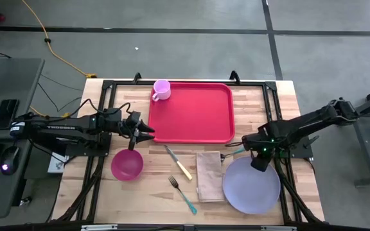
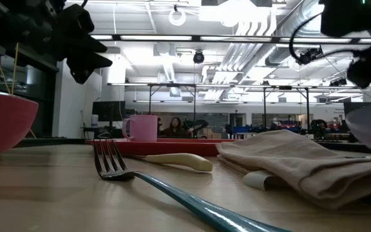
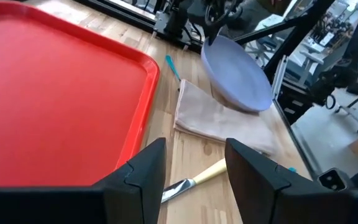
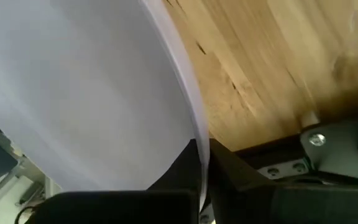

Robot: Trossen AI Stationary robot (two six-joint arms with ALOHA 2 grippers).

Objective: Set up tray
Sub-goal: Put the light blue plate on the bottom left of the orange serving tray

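The red tray [image 1: 191, 112] lies flat at the table's far middle, with a pink mug [image 1: 161, 90] standing on its far left corner. My left gripper [image 1: 148, 130] hovers open at the tray's near left corner [image 3: 135, 93], with nothing between its fingers [image 3: 157, 155]. The lavender plate [image 1: 252, 186] is at the near right, and my right gripper [image 1: 260, 160] is shut on its rim. The left wrist view shows the plate [image 3: 236, 74] tilted. My right gripper pinches the plate's rim [image 4: 199, 140] on its far side between the two fingers, one on the upper face and one on the underside. The fingers come steeply from above. The held edge is raised and the plate slopes down toward the table's near edge; whether its low edge [image 3: 244, 107] touches the table I cannot tell.
A pink bowl [image 1: 127, 164] sits near the left arm. A knife [image 1: 179, 163], a teal-handled fork [image 1: 183, 194] and a folded beige napkin [image 1: 209, 176] lie between bowl and plate. A black frame [image 1: 272, 96] runs along the table's edges.
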